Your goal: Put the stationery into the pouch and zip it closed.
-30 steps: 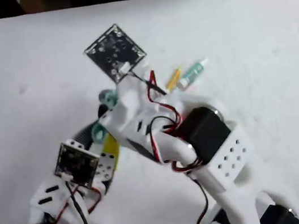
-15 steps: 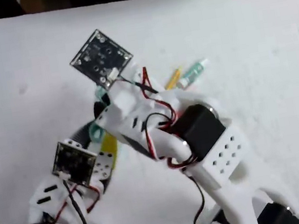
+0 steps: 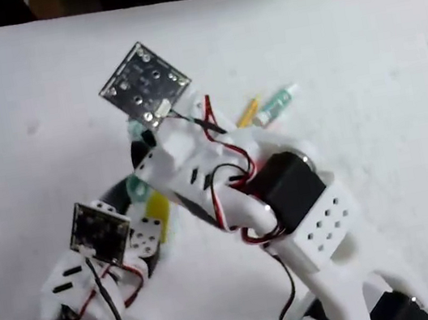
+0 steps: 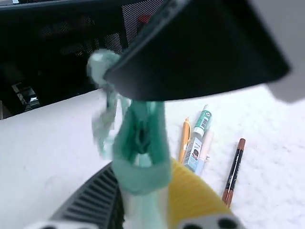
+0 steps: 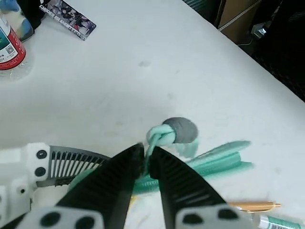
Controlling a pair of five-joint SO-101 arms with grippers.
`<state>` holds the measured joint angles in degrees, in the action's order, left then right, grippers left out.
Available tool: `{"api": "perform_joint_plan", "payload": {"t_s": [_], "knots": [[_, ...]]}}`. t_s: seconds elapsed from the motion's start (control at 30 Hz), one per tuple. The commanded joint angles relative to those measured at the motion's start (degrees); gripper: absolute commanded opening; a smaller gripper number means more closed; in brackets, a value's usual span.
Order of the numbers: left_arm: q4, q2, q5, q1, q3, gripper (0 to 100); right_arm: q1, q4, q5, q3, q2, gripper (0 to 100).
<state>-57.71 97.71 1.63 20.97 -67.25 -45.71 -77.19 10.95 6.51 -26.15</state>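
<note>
Right fingers (image 5: 119, 177) leftward, tight on zip-pull (image 5: 166, 134)

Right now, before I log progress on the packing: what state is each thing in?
Right tool, shut on the zipper pull.
Left tool, shut on the pouch.
Pouch, gripped; whether it is zipped cannot be told.
Orange pen, lying on the table, outside the pouch.
Teal tube, lying beside it, outside.
Brown pencil, lying outside.

Legible text: 0 items. I see print on the flat card (image 5: 66, 15), the clear bottle (image 5: 8, 47) and the teal-capped tube (image 4: 202, 121), all too small to read.
</note>
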Motion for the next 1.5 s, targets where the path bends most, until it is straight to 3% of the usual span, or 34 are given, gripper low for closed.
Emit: {"api": "perform_joint_plan", "payload": {"t_s": [0.0, 0.23, 0.4, 0.47, 0.6, 0.67, 0.9, 1.03, 1.2, 1.33, 1.47], "knots": [[-1.2, -0.4, 0.5, 0.3, -0.3, 3, 0.7, 3.3, 4.5, 0.4, -1.0, 1.8], [-2.7, -0.4, 0.5, 0.3, -0.1, 2, 7.1, 9.0, 5.6, -1.1, -1.2, 1.7], [-2.6, -0.4, 0.5, 0.3, -0.3, 2, 4.4, 3.4, 5.5, 2.3, -2.7, 2.3], [-2.6, -0.4, 0.5, 0.3, -0.3, 2, 1.8, 1.1, 5.3, 3.7, -3.0, 7.3], [-2.5, -0.4, 0.5, 0.3, -0.4, 2, 0.0, -1.1, -7.3, 4.2, -3.0, 23.5], [-2.5, -0.4, 0.5, 0.3, -0.4, 2, 0.1, -1.2, -11.5, 4.2, -2.9, 25.8], [-2.7, -0.4, 0.6, 0.4, -0.4, 2, -1.1, -4.4, -2.4, 4.5, 3.9, 12.4], [-2.9, -0.4, 0.9, 3.6, -1.5, 2, -1.2, -5.8, -2.0, 5.2, 8.2, 15.1], [-1.1, -0.4, 6.7, 4.9, -4.2, 2, -1.2, -15.7, 0.2, 10.4, 11.0, 16.4], [-1.1, -0.4, 6.6, 5.0, -4.3, 2, -1.1, -20.7, 11.2, 11.4, 16.1, 2.1], [-2.1, -0.4, 6.6, 5.1, -4.0, 2, -0.1, -20.9, 12.1, 11.6, 19.4, 1.3]]}}
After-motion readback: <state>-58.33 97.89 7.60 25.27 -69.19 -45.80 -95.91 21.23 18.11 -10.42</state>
